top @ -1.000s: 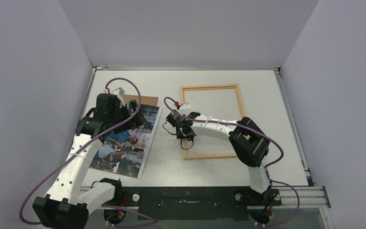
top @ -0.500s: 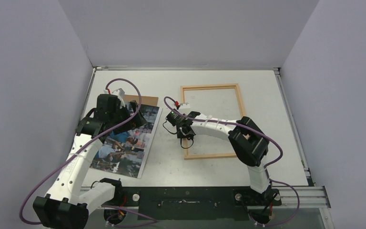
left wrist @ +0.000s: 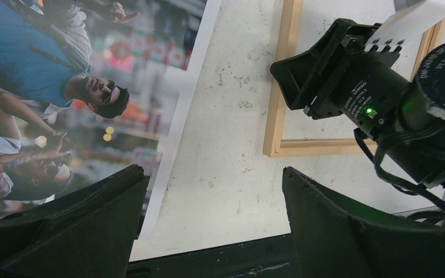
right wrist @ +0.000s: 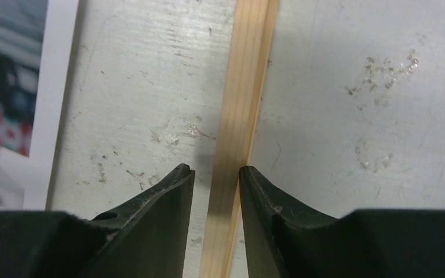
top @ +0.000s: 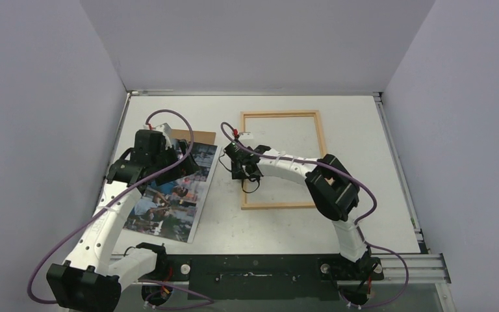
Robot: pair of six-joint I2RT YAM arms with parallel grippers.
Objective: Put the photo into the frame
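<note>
A: Where does your left tool [left wrist: 213, 174] stand?

B: It hangs wide open over the upper right part of the photo [top: 169, 205] and holds nothing. The photo lies face up at the left of the surface [top: 364, 162]. Your arm covers its top, and only a strip of brown board [top: 198, 136] shows behind it.

A: And your right tool [right wrist: 215, 172]?

B: It straddles the left rail of the frame [right wrist: 243, 87], jaws narrowly apart. I cannot tell whether it grips. The frame lies flat, right of the photo and apart from it.
</note>
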